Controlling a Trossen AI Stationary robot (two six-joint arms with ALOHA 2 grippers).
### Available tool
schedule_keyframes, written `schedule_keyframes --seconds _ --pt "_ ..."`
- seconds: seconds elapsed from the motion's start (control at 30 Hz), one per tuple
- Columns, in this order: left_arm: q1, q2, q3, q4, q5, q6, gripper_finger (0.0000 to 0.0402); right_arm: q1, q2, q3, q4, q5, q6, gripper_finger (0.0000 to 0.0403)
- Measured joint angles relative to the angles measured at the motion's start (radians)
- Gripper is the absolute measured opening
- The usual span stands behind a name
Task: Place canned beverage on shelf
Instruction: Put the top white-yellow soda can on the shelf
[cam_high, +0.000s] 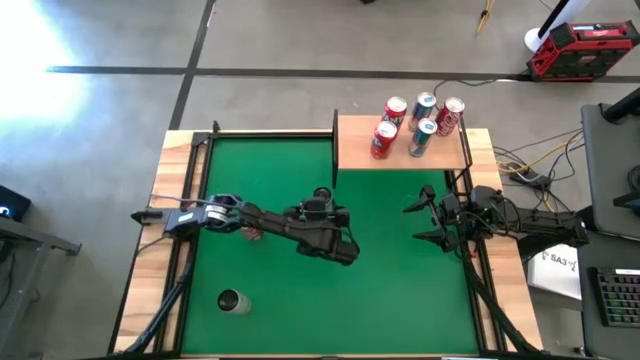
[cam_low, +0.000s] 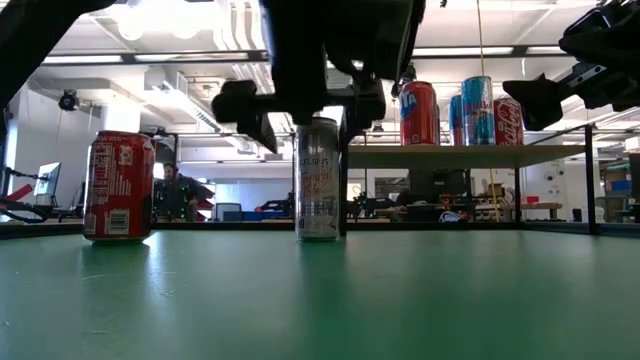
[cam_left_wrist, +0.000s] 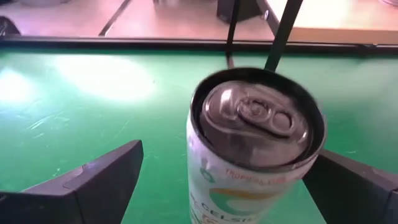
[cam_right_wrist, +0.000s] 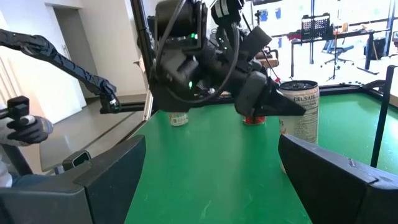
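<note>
On the green mat, mid-table: a white can (cam_left_wrist: 249, 149) is standing upright, silver lid and pull tab facing up.
Left gripper (cam_left_wrist: 230, 180): it is hanging over that white can with its jaws spread wide, one finger on each side; the left wrist view shows mat between the left finger and the can wall, so it is gripping nothing.
Left arm: it is reaching from the left edge of the table toward the middle, as the high view shows.
White can, low view (cam_low: 318, 180): it is sitting flat on the mat (cam_low: 400, 300), with the dark fingers flanking its upper part.
Shelf (cam_high: 355, 150): a light-wood board with black rails is sitting at the far right corner of the mat and is carrying five cans, three red and two blue-and-silver, all upright and clustered toward its right half.
White can versus shelf: the two are sitting close together; the can is resting on the mat, not on the board.
Right gripper (cam_high: 425, 222): it is hovering near the right edge of the mat, in front of the shelf, jaws parted and holding nothing.
Red can (cam_low: 119, 186): it is standing upright on the mat, close under the left arm's forward section.
Another can (cam_high: 232, 301): it is sitting near the front left of the mat, dark top showing.
Room behind: a person (cam_low: 176, 190) is sitting at a desk in the far background.
</note>
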Motion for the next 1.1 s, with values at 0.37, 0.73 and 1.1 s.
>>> schedule_keyframes --seconds 0.37,0.73,1.1 --pt "0.004 0.0 -0.048 0.073 -0.027 0.006 0.0387 0.0 0.0 0.0 0.0 0.0 0.0 0.0359" --pt "0.034 0.0 -0.065 0.129 -0.07 0.07 0.0232 0.0 0.0 0.0 0.0 0.0 0.0 0.0359" --pt "0.021 0.0 0.079 0.094 0.038 0.262 0.0227 0.0 0.0 0.0 0.0 0.0 0.0 0.0359"
